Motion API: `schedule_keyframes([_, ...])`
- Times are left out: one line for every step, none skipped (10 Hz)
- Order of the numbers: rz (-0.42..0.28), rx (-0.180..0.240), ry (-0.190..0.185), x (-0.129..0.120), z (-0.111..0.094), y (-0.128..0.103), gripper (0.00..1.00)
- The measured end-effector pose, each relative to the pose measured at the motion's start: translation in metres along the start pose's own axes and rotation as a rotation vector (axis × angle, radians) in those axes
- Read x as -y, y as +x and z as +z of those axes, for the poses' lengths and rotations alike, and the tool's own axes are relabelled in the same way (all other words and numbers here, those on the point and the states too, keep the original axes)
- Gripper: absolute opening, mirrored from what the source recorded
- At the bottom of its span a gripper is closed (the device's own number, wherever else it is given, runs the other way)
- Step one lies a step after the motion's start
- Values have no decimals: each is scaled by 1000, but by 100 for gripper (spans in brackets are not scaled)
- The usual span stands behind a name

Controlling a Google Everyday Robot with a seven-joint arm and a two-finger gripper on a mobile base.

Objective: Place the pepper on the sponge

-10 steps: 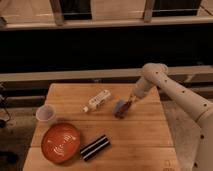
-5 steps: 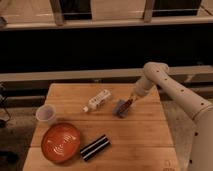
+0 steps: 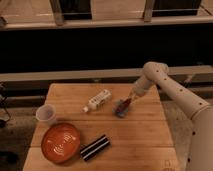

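The light blue sponge (image 3: pixel 120 109) lies flat on the wooden table (image 3: pixel 140 135), right of centre. The dark red pepper (image 3: pixel 127 103) sits across the middle of the sponge, right under the gripper (image 3: pixel 131 98). The gripper reaches down from the white arm (image 3: pixel 165 85) that comes in from the right. The pepper touches or hovers just over the sponge; I cannot tell which.
A white bottle (image 3: pixel 97 100) lies on its side left of the sponge. A white cup (image 3: pixel 46 113) stands at the left edge. A red-orange bowl (image 3: pixel 60 142) and a black-and-white striped cylinder (image 3: pixel 95 147) sit at the front left. A dark railing runs behind the table.
The arm and gripper have shifted very slightly; the pepper stays over the sponge.
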Motion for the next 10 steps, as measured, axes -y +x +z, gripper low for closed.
schedule_keyframes([-2, 4, 4, 3, 2, -1, 60])
schedule_keyframes([-3, 7, 5, 4, 4, -2, 68])
schedule_keyframes([-4, 10, 5, 6, 5, -3, 76])
schedule_keyframes([-5, 12, 7, 8, 7, -4, 80])
schedule_keyframes([-6, 13, 7, 9, 8, -4, 80])
schedule_keyframes([-5, 14, 6, 9, 9, -4, 80])
schedule_keyframes([-4, 16, 5, 8, 10, -4, 80])
schedule_keyframes([-5, 16, 4, 8, 11, -4, 80])
schedule_keyframes([-5, 16, 3, 8, 11, -4, 80])
schedule_keyframes([-6, 16, 2, 7, 11, -3, 80])
